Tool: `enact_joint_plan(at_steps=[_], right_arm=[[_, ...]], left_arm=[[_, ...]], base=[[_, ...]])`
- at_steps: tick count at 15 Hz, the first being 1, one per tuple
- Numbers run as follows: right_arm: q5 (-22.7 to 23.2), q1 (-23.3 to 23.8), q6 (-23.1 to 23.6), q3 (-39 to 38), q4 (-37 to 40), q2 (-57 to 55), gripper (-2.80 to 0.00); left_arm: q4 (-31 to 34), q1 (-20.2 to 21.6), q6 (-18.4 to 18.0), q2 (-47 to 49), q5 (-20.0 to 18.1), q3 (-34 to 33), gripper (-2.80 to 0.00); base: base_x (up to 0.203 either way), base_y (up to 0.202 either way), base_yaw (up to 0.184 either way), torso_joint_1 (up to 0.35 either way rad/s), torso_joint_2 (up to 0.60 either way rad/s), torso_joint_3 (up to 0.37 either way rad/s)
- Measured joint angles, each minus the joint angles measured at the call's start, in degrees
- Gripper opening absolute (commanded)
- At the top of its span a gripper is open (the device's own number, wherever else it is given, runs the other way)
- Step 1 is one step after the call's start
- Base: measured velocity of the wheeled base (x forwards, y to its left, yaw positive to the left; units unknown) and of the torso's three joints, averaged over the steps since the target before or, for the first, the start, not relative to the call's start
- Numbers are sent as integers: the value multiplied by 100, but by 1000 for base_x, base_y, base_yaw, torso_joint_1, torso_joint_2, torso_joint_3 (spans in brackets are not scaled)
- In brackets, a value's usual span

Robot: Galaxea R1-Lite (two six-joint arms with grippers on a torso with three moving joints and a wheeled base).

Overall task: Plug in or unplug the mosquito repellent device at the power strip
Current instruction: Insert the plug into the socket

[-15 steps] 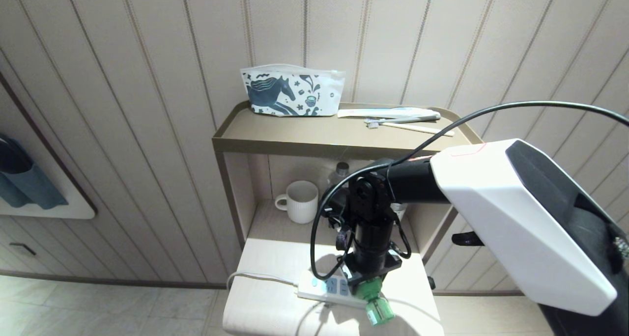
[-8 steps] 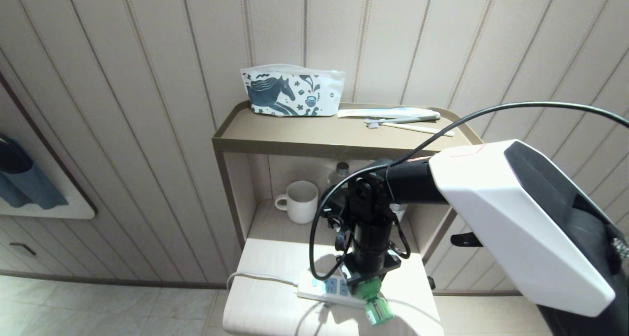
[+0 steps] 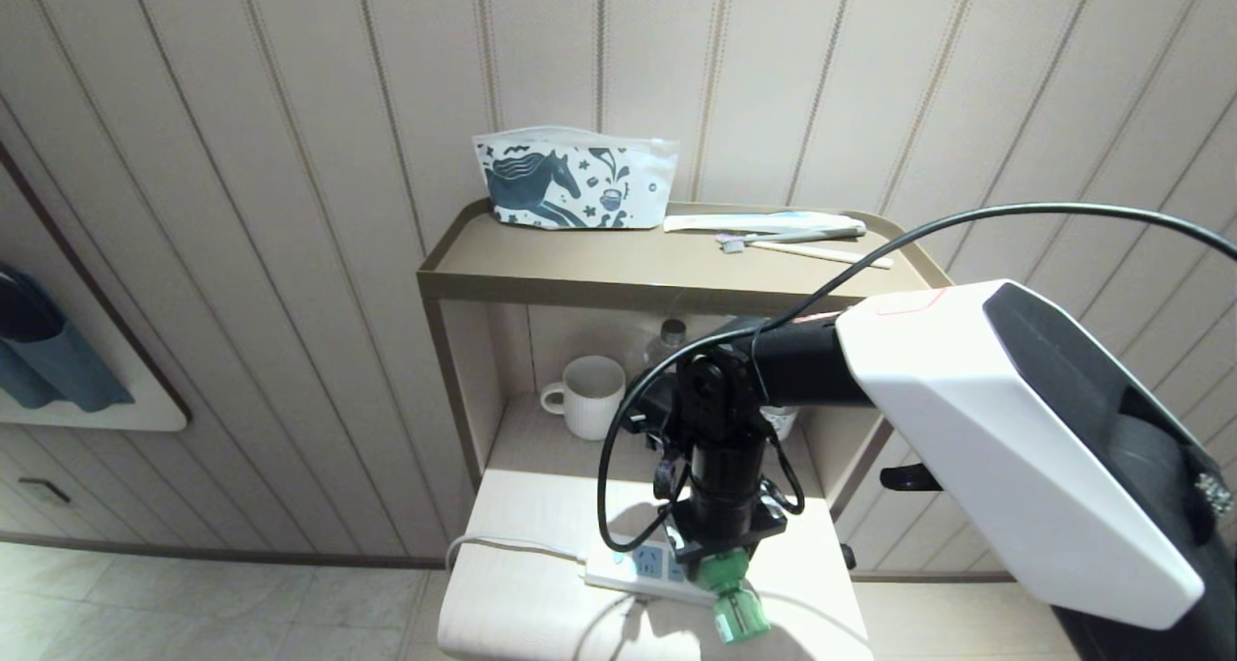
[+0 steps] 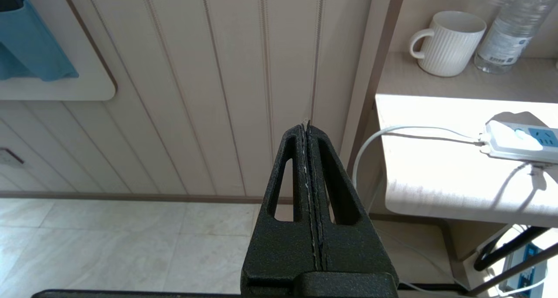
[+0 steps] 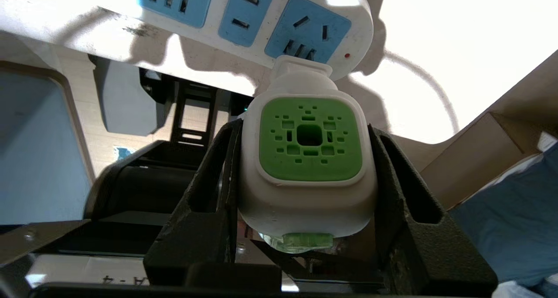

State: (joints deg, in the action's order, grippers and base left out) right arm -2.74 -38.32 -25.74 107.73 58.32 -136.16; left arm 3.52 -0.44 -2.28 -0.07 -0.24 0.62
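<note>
right gripper (image 5: 305,176) has its jaws clamped on the white flanks of the mosquito repellent device (image 5: 307,167), green vented top facing the wrist camera. device sits at the end socket of the power strip (image 5: 244,17), plug neck against the blue face; can't tell if the pins are seated or just touching. strip lies on the pale table (image 3: 541,516), near its front edge. in head view the green bottle (image 3: 739,613) sticks out below the gripper. judgement: light, rigid plastic shell, smooth so could slip; bottle is the fragile bit, so keep the hold on the body sides. strip is light and loose, may lift or slide with any pull. left gripper (image 4: 307,128) parked off the table's side, jaws pressed together, holding nothing
</note>
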Motion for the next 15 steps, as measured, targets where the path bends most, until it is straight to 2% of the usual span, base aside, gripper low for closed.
enact_joint_plan(at_steps=[4, 15], right_arm=[[49, -54, -442, 135, -1, -34, -280], [88, -104, -633, 150, -28, -41, -280]], left_arm=[[-3, 0, 0, 0, -2, 0, -280], [-2, 0, 2, 0, -2, 0, -280]], base=[[0, 0, 0, 0, 0, 0], [0, 0, 0, 0, 0, 0]])
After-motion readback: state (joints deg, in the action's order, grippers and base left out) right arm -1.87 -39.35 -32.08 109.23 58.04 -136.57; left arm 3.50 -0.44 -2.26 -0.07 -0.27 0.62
